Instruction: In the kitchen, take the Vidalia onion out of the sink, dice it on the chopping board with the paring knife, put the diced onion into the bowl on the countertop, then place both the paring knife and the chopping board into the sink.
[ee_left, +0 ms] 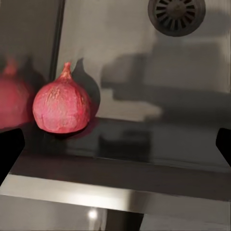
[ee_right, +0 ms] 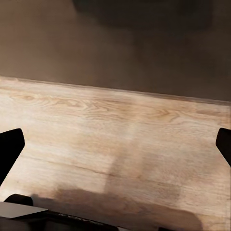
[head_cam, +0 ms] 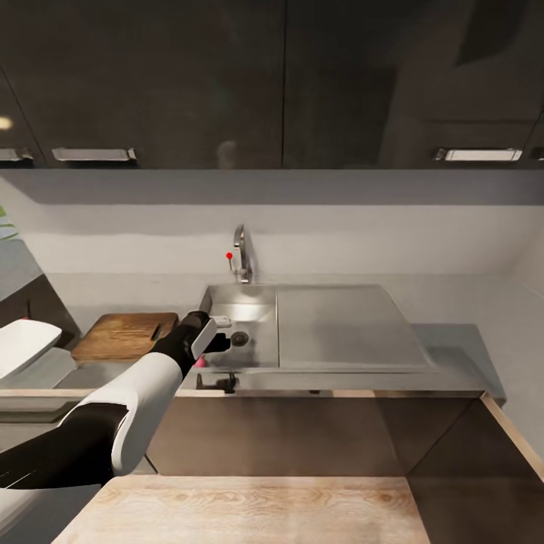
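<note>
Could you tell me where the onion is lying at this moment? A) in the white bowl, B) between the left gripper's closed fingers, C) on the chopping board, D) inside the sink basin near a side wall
D: the left wrist view shows the onion resting on the floor of the sink beside a wall that mirrors it, with the open left gripper not touching it and the drain farther off.

One reddish round onion (ee_left: 61, 105) lies in one grey steel sink (head_cam: 257, 355); one dark brown wooden chopping board (head_cam: 121, 335), one white squarish bowl (head_cam: 23, 344) and one chrome tap (head_cam: 241, 255).
</note>
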Tool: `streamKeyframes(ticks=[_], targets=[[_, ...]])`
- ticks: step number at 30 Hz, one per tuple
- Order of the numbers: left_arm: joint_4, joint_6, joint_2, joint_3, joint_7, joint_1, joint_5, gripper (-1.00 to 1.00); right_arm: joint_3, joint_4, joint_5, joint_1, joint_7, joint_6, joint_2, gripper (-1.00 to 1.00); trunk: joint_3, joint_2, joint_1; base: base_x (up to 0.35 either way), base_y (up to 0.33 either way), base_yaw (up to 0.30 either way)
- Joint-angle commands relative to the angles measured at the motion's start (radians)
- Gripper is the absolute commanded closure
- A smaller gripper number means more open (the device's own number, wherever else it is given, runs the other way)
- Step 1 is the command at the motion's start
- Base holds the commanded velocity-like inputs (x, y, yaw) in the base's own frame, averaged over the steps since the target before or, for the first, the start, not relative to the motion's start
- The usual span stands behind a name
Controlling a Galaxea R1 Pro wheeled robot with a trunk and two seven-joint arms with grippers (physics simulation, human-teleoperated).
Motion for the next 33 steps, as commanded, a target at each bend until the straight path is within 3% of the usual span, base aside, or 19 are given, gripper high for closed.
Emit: streamKeyframes(ticks=[1, 33], targets=[[0.000, 0.003, 0.000, -0.001, 0.008, -0.001, 0.010, -1.00, -0.002, -0.001, 0.010, 0.000, 0.002, -0.002, 0.001, -1.00, -0.003, -0.002, 0.001, 0.078, 0.000, 0.000], [0.008, 0.003, 0.003, -0.001, 0.008, -0.001, 0.010, -1.00, -0.002, -0.001, 0.010, 0.000, 0.000, -0.002, 0.001, -1.00, -0.056, -0.002, 0.001, 0.032, 0.013, 0.000]])
